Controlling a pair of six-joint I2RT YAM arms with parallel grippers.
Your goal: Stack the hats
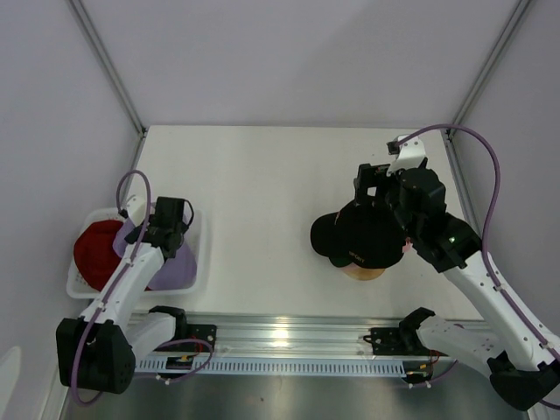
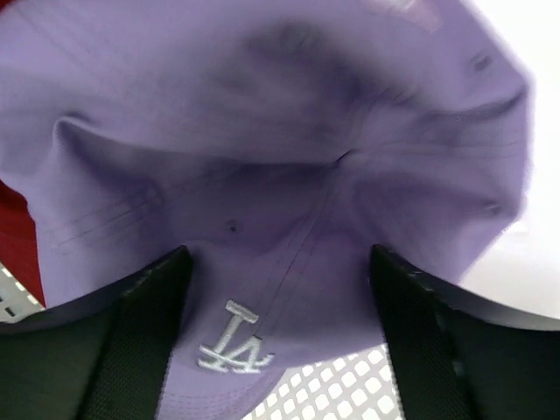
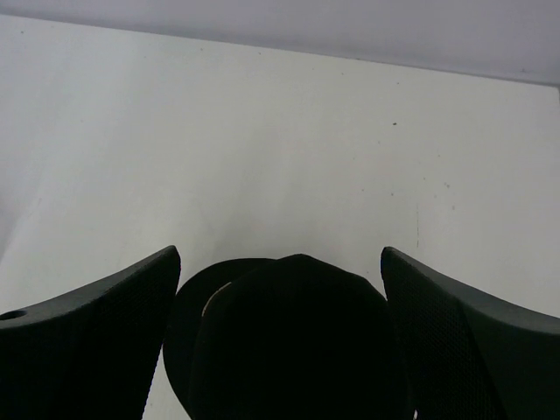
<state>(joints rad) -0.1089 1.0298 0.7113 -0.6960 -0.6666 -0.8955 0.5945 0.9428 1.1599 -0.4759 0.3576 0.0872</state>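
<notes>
A lavender cap with a white LA emblem lies in the white mesh basket, partly over a red cap. My left gripper hangs close over the lavender cap, open, with its fingers on either side of the emblem. The red cap shows at the left edge. A black cap sits on top of other caps, with a tan brim showing beneath it; a bit of pink shows under its right edge. My right gripper is open above the black cap, not touching it.
The basket mesh shows below the lavender cap's brim. The white table stretches beyond the black cap to the grey back wall. A metal rail with the arm bases runs along the near edge.
</notes>
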